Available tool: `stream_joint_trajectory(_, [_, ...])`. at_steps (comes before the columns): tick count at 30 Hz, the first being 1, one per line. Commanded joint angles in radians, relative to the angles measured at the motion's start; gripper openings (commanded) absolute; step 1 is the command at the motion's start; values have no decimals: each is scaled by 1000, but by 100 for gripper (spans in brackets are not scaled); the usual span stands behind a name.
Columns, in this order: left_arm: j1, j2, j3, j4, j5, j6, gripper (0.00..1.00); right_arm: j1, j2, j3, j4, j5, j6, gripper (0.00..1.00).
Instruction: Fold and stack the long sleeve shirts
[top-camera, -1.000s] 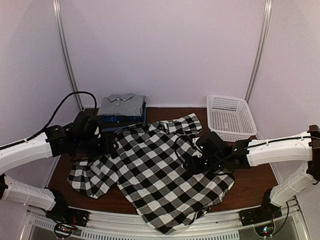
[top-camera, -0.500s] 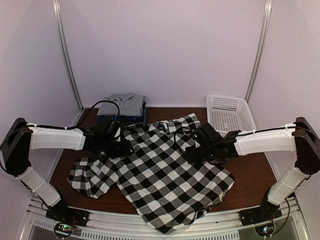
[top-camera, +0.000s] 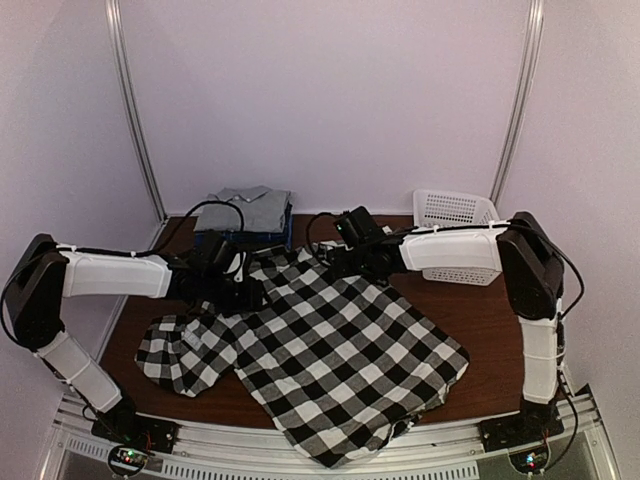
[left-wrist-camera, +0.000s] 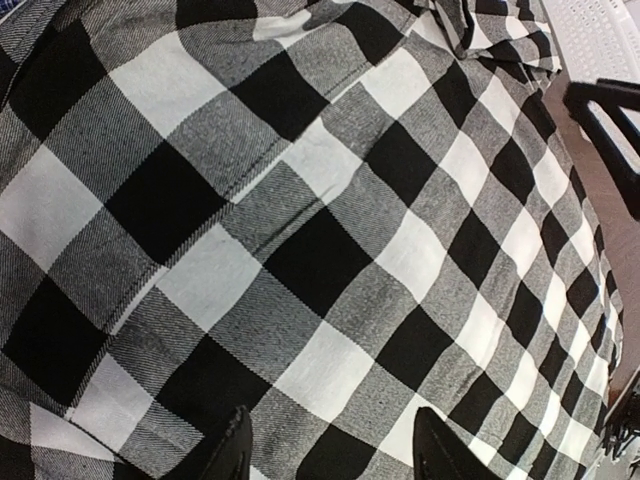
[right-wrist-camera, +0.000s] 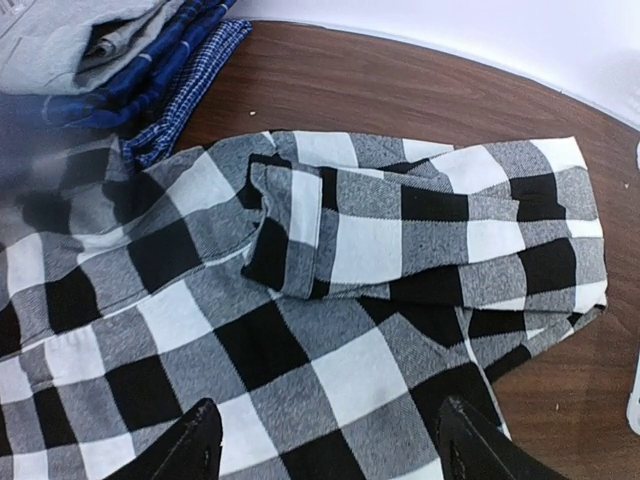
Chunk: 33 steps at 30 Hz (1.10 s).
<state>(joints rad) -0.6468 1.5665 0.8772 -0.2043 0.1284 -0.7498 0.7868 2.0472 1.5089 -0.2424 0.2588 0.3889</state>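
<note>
Checked shirt (top-camera: 340, 350): I see it lying spread on the desk (top-camera: 505, 345), front centre. One sleeve (top-camera: 185, 350) is bunched at its left side, and its lower edge reaches the near edge of the desk.

Folded shirts (top-camera: 243, 228): stacked at the far left corner, plain grey shirt (top-camera: 245, 207) on top, blue ones (right-wrist-camera: 165, 55) beneath.

Basket (top-camera: 450, 208): far right corner, partly behind the right arm (top-camera: 450, 250).

Left claw (left-wrist-camera: 335, 455): low over the shirt's left shoulder area. In my wrist view its fingers stand spread with checked cloth below them, nothing pinched.

Right claw (right-wrist-camera: 335, 450): at the shirt's far edge, near the shoulder. Its fingers are spread wide above a folded-over sleeve (right-wrist-camera: 430, 215), gripping nothing.

Whether either claw touches the cloth, I cannot tell.
</note>
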Motion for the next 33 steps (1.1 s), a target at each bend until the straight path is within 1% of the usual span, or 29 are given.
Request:
stream_joint_trajectory(1, [6, -53, 23, -11, 26, 32, 56, -32, 113, 134, -7, 55, -61, 74])
stream_joint_trajectory(7, [6, -99, 19, -34, 16, 33, 56, -39, 245, 293, -26, 58, -106, 75])
stream_joint_trajectory(14, [6, -118, 13, -54, -3, 25, 56, -54, 376, 457, -54, 44, -132, 75])
stream_joint_trajectory(20, [6, -133, -2, -63, -11, 14, 56, -73, 443, 534, -46, 47, -133, 74])
stream_joint_trajectory(22, [6, -136, -3, -67, -14, 12, 56, -81, 458, 558, -47, 49, -130, 71])
stream_joint_trajectory(24, [6, -141, -7, -67, -18, 8, 56, -87, 470, 577, -47, 44, -131, 66])
stream_joint_trajectory(27, [6, -147, -9, -64, -20, 1, 56, -93, 470, 588, -40, 31, -152, 51])
stream_joint_trajectory(29, [6, -148, -11, -60, -16, -4, 56, -95, 467, 592, -43, 15, -165, 35])
stream_joint_trajectory(31, [7, -150, -11, -51, -9, -8, 56, -96, 452, 589, -51, -3, -175, 18])
stream_joint_trajectory(33, [7, -153, -11, -43, 0, -18, 56, -96, 424, 569, -50, -26, -179, 5])
